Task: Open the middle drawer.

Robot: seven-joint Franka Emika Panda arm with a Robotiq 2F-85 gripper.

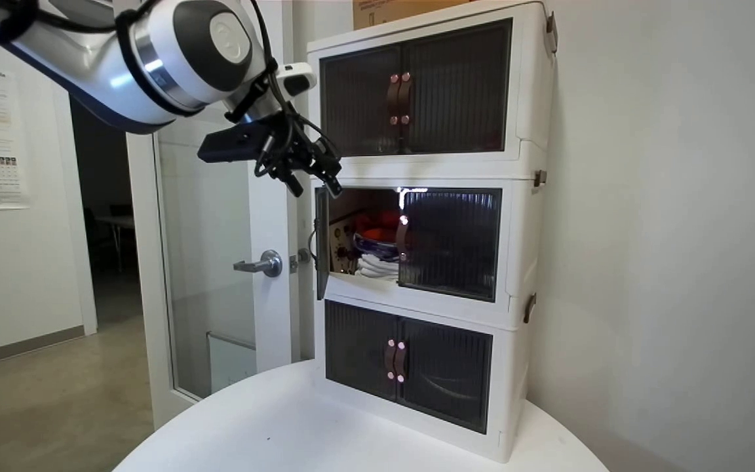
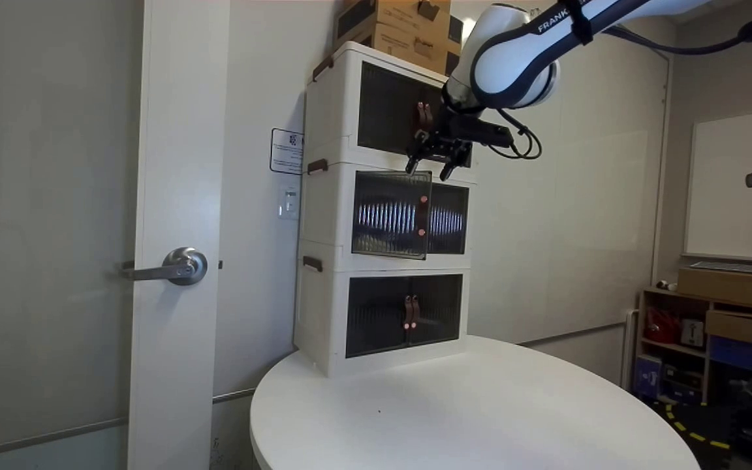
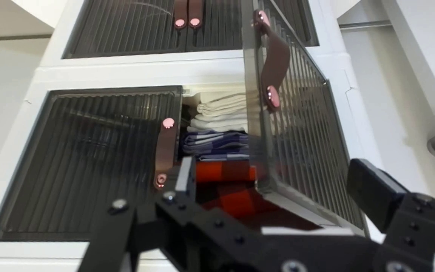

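Observation:
The middle drawer (image 1: 456,242) is the central of three stacked white units with smoky ribbed doors. One of its doors (image 1: 322,249) stands swung outward, with its brown handle (image 3: 276,60) visible in the wrist view. The other door (image 3: 100,162) is closed. Folded white, blue and red cloths (image 3: 221,147) show inside. My gripper (image 1: 315,187) is open and empty near the top edge of the swung door; it also shows in an exterior view (image 2: 428,172). In the upside-down wrist view, the swung door appears between my fingers (image 3: 278,185). I cannot tell whether they touch it.
The topmost unit (image 1: 459,98) and the lowest unit (image 1: 446,373) have shut doors. The stack stands on a round white table (image 2: 513,405). Cardboard boxes (image 2: 408,39) sit on top. A room door with a lever handle (image 1: 266,263) is beside the stack, and a wall (image 1: 666,229) is behind it.

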